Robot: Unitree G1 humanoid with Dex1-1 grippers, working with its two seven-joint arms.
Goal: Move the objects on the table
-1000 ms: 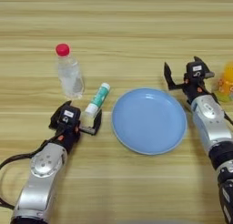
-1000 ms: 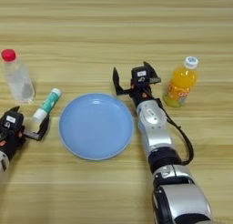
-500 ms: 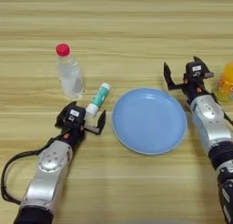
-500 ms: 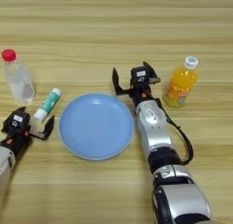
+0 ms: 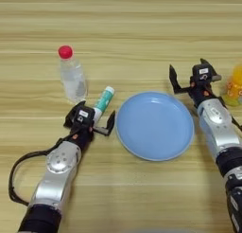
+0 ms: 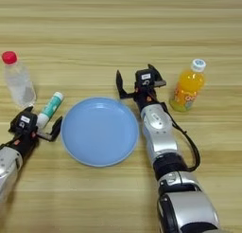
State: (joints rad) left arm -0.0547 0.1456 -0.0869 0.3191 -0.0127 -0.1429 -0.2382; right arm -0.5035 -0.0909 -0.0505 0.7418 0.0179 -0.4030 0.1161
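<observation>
**Both grippers spread wide beside the blue plate**

Left eye view: left gripper (image 5: 92, 121) at lower left, fingers splayed, straddling the lower end of the white-capped tube (image 5: 101, 102), grasping nothing. Red-capped bottle (image 5: 72, 74) upright just above. Blue plate (image 5: 155, 124) at centre on the table (image 5: 132, 28). Right gripper (image 5: 194, 78) at the plate's upper right, released.

Right eye view: orange drink bottle (image 6: 187, 87) upright at right of centre, just beside the right gripper, not touched.
</observation>
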